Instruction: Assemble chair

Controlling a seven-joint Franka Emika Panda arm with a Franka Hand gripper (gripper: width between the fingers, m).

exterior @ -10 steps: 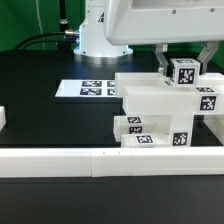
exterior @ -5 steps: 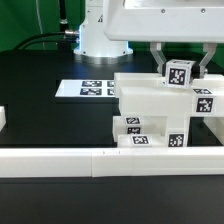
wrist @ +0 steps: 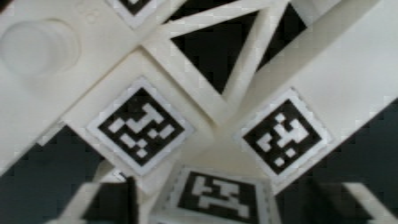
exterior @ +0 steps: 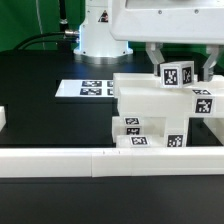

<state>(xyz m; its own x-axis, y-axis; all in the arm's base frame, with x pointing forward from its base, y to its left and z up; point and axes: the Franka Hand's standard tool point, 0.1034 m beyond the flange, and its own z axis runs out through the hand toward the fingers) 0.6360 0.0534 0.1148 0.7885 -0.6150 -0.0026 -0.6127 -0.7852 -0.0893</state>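
The part-built chair (exterior: 150, 100) stands at the exterior view's right: glossy white panels and blocks with black-and-white tags. A small tagged cube-like part (exterior: 178, 74) sits on top of it. My gripper (exterior: 184, 68) comes down from above and straddles this part, with a finger on each side and a dark gap to each. In the wrist view the tagged part (wrist: 222, 196) lies between my fingers (wrist: 98, 202), apart from both. Beyond it are two tagged faces and white struts of the chair (wrist: 143, 125). The jaws are open and hold nothing.
The marker board (exterior: 90, 88) lies flat on the black table behind the chair. A long low white border wall (exterior: 100, 160) runs along the front. The arm's white base (exterior: 95, 35) stands at the back. A small white piece (exterior: 3, 118) is at the left edge.
My fingers have spread apart and let go of the small tagged part. The part has shifted slightly toward the exterior view's left and turned a little.
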